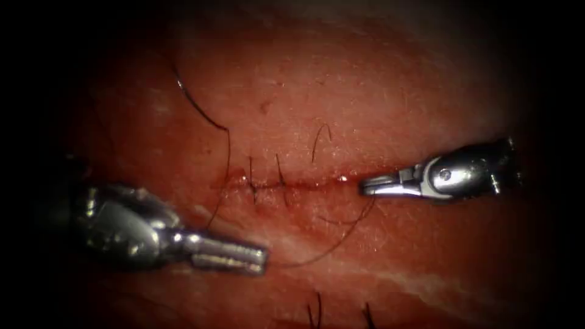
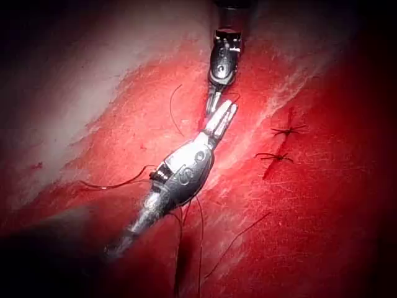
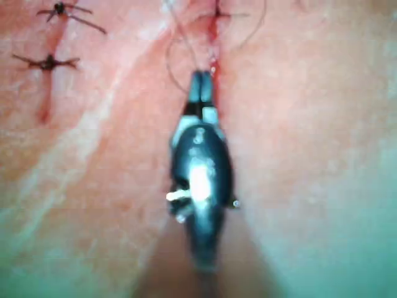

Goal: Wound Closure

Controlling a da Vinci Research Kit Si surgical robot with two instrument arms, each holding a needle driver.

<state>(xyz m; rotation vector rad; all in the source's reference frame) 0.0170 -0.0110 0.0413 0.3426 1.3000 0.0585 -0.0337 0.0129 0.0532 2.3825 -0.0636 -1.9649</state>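
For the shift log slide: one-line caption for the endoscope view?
Right tool shut at the right end of the stitched cut, thread trailing below; left tool shut, holding thread.

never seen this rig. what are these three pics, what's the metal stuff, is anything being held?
It's a bench surgical robot practising stitches on pork belly, the tissue. The endoscope view looks down on the cut, which runs across the picture with two stitches over it. The other two views come from cameras near each arm's wrist.

The metal parts are needle drivers. The left tool lies below the cut, jaws shut, with thread in them. The right tool sits at the cut's right end, jaws closed; dark thread curves away from its tip, so it seems to hold thread. I can't make out the needle.
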